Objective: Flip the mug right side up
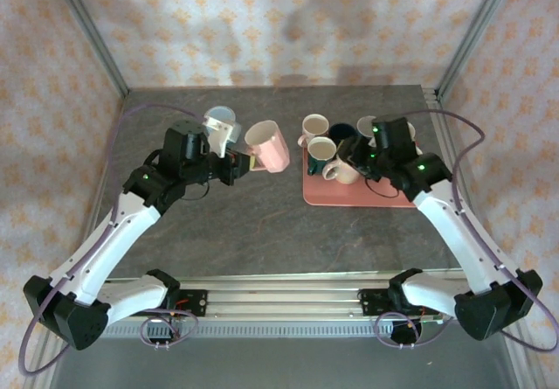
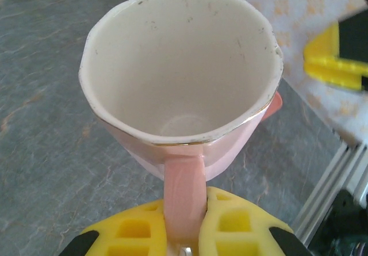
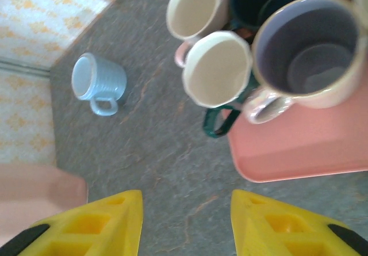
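Clamping one pink mug (image 2: 181, 77) by its handle, left gripper (image 2: 185, 210); right gripper (image 3: 187, 221) part-open, empty; one blue mug (image 3: 98, 82), one tray (image 3: 299, 152).

The left arm (image 1: 113, 240) is reaching from its base at the near left toward the middle of the scene. The left gripper (image 1: 236, 167) is pointing right, its yellow fingers (image 2: 236, 224) pinching tight on the handle of the pink mug (image 2: 178, 66). The right arm (image 1: 454, 223) is stretching from the near right toward the far middle, and the right gripper (image 1: 352, 156) is pointing left and downward, its jaws standing partly apart with nothing between them.
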Robot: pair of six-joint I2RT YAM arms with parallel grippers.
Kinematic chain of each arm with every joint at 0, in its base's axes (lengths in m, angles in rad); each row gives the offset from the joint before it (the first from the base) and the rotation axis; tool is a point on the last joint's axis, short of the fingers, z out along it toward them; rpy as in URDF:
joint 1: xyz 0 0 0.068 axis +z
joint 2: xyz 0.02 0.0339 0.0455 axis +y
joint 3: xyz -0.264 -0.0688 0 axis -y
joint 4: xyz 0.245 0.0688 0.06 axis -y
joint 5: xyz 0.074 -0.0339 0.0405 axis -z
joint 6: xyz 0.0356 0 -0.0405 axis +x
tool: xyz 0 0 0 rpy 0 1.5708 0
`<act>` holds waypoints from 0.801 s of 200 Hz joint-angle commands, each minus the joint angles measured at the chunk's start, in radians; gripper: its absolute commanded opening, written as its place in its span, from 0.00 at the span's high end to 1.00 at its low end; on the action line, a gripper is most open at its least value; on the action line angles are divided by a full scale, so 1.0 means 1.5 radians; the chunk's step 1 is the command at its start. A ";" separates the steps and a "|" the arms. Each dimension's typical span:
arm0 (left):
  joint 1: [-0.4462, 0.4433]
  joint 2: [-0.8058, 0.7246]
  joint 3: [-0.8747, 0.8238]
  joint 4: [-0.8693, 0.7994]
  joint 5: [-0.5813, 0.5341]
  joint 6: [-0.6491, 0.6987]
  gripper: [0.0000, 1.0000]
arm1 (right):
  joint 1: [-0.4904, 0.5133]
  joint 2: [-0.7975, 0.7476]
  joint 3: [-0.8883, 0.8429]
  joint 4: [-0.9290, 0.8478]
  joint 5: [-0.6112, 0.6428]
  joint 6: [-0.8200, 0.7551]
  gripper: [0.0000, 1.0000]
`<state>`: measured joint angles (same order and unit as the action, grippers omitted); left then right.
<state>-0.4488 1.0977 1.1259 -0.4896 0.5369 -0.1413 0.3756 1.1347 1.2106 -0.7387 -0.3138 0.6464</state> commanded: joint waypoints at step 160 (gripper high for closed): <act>-0.295 0.285 0.084 0.307 -0.152 0.260 1.00 | -0.339 -0.060 -0.080 -0.216 -0.144 -0.159 0.51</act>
<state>-0.8715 1.4940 1.1687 -0.2466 0.3546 0.1986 -0.1024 1.0431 1.1137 -1.0512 -0.5030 0.4320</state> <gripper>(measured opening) 0.133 0.488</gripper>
